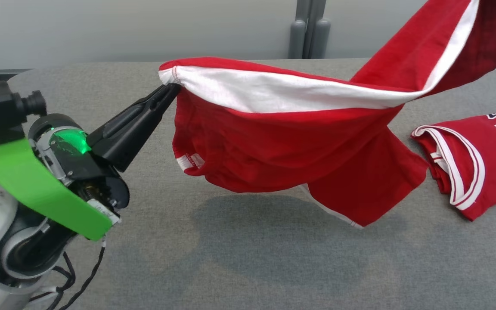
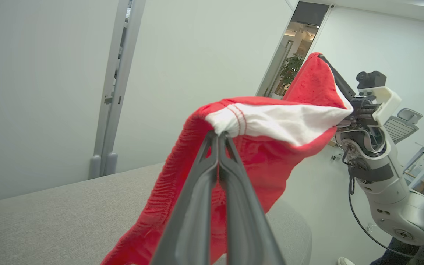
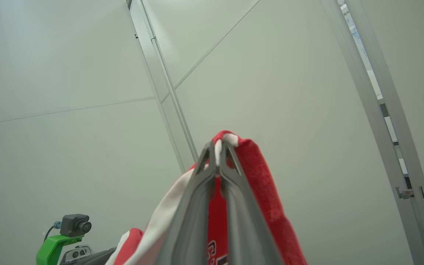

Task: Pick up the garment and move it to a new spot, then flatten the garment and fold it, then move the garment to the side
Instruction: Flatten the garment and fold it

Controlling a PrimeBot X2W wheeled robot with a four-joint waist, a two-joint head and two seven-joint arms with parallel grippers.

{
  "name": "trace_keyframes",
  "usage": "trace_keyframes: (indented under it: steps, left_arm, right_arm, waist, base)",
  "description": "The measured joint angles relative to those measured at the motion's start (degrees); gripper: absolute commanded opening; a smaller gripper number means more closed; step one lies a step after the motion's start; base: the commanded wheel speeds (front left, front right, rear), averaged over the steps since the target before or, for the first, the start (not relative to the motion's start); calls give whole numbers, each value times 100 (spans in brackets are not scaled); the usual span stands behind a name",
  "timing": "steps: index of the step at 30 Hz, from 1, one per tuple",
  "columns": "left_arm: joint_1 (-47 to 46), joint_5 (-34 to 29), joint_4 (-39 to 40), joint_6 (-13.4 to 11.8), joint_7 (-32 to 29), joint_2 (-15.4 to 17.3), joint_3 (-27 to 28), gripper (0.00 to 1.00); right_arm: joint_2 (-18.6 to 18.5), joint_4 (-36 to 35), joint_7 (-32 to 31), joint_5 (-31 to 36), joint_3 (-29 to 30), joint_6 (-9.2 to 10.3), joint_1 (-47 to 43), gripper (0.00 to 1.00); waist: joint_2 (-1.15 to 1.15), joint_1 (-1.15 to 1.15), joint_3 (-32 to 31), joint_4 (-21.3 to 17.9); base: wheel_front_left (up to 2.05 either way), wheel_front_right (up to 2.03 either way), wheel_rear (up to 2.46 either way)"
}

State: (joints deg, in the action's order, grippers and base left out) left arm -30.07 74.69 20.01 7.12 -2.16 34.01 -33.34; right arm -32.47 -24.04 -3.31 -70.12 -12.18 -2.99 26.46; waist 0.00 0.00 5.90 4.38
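Red garment (image 1: 274, 146) is held stretched above the table (image 1: 187, 267), pinched by the clamped left gripper (image 1: 172, 89) and clamped right gripper (image 3: 217, 147), likely for flattening.

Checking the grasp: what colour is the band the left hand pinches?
White band on red garment; head view.

light: bright, even, diffuse, from above. shadow: one broad, soft-edged patch on the grey tabletop (image 1: 274, 241) under the lifted red garment (image 1: 282, 159). glow: a green indicator light (image 1: 69, 142) on the left wrist. head view: sharp throughout. wrist views: wide-angle, wall lines bowed toward the edges; left end effector (image 2: 219, 134) and right end effector (image 3: 218, 143) soft-focused near the bottom edge.
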Motion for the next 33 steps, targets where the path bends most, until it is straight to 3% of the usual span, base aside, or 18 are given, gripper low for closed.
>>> trace_keyframes:
  steps: [3, 5, 10, 16, 18, 20, 25, 29, 33]
  left_arm:
    - [0, 363, 337, 0, -291, 248, 212, 0]
    - [0, 485, 469, -20, -443, 495, 398, 0]
    - [-58, 905, 576, -360, -839, 853, 724, 0]
    - [-376, 1376, -454, -854, -1482, 892, 583, 0]
    - [-714, 1284, -934, -1092, -1617, 888, 559, 0]
    - [-1207, 896, -1266, -1276, -1627, 893, 627, 0]
    - [-2770, 132, -1302, -1263, -1230, 655, 982, 0]
    - [-3234, -764, -1171, -1046, -1094, 777, 732, 0]
    - [-2725, -1336, -1411, -681, -736, 708, 183, 0]
  right_arm:
    - [-18, -279, -36, -220, 87, 30, -68, 0]
    - [-63, -371, -80, -333, 166, 167, -223, 0]
    - [-104, -291, -304, -690, 216, 487, -507, 0]
    - [407, 388, -937, -1105, -712, 860, -274, 0]
    - [606, 771, -939, -1007, -714, 1026, 291, 0]
    - [858, 1070, -818, -772, -575, 1068, 1128, 0]
    - [1783, 1362, -121, -530, -99, 1066, 2933, 0]
    - [1820, 1514, 10, -223, -282, 1061, 3208, 0]
    - [1822, 1876, 45, -35, -682, 1059, 2645, 0]
  waist:
    - [0, 0, 3, -171]
    - [0, 0, 35, -273]
    - [0, 0, 283, -425]
    - [0, 0, 732, -485]
    - [0, 0, 891, -489]
    - [0, 1, 1052, -490]
    - [0, 1, 1455, -522]
    - [0, 1, 1778, -577]
    - [0, 1, 2074, -647]
  base:
    - [0, 0, 0]
    - [0, 0, 0]
    - [0, 0, 0]
    - [0, 0, 0]
    - [0, 0, 0]
    - [0, 0, 0]
    - [0, 0, 0]
    - [0, 0, 0]
    - [0, 0, 0]
